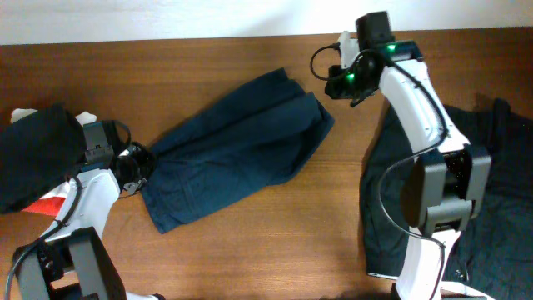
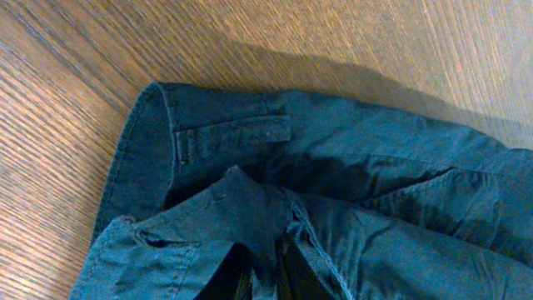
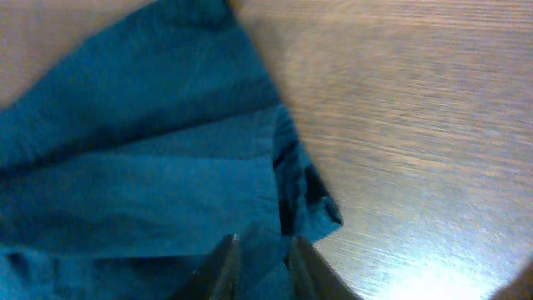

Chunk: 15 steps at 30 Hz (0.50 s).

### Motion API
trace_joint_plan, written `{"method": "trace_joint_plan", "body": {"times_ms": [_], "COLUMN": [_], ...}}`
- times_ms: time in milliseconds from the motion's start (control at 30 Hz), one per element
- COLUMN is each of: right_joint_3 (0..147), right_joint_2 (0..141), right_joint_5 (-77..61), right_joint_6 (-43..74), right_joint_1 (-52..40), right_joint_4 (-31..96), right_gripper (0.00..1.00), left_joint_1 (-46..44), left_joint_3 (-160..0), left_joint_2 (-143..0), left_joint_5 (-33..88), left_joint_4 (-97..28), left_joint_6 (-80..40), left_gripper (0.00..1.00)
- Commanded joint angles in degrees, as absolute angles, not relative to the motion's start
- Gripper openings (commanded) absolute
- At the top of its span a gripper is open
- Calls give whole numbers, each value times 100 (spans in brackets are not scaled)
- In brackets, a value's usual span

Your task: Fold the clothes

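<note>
The navy blue shorts (image 1: 241,150) lie stretched out diagonally across the middle of the wooden table. Their waistband end points to the lower left and the leg hems to the upper right. My left gripper (image 1: 137,167) is shut on the waistband end. In the left wrist view a fold of fabric (image 2: 375,192) sits between its fingers (image 2: 265,271), beside a belt loop. My right gripper (image 1: 333,87) is in the air near the hem corner. In the right wrist view its fingers (image 3: 262,246) are part open with blue fabric (image 3: 150,167) below them. The view is blurred.
A near-black pair of shorts (image 1: 500,167) lies spread at the right edge, partly under the right arm's base. Another dark fabric heap (image 1: 33,150) sits at the far left, with a white and red item (image 1: 54,204) below it. A wall runs along the table's back edge.
</note>
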<state>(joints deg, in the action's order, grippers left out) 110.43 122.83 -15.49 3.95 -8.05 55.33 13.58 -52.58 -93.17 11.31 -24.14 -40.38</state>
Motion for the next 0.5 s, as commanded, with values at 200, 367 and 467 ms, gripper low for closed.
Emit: {"method": "trace_joint_plan", "body": {"times_ms": [200,367,467], "right_joint_3": [10986,10986,10936], "right_joint_2": [13356,13524,13552], "right_joint_5": [-646,-884,-923], "right_joint_6": [1140,1081,1079], "right_joint_1": [-873,-880,-906], "right_joint_4": [5312,5321,5483], "right_gripper": [38,47,31], "left_joint_1": [1378,1378,1378], "left_joint_3": [-5231,-5231,-5231], "left_joint_2": [-9343,-9343,-9343], "left_joint_5": [1177,1179,1177], "left_joint_4": [-2469,-2471,-2491], "left_joint_6": [-4056,-4047,-4045], "left_gripper": [11,10,11]}}
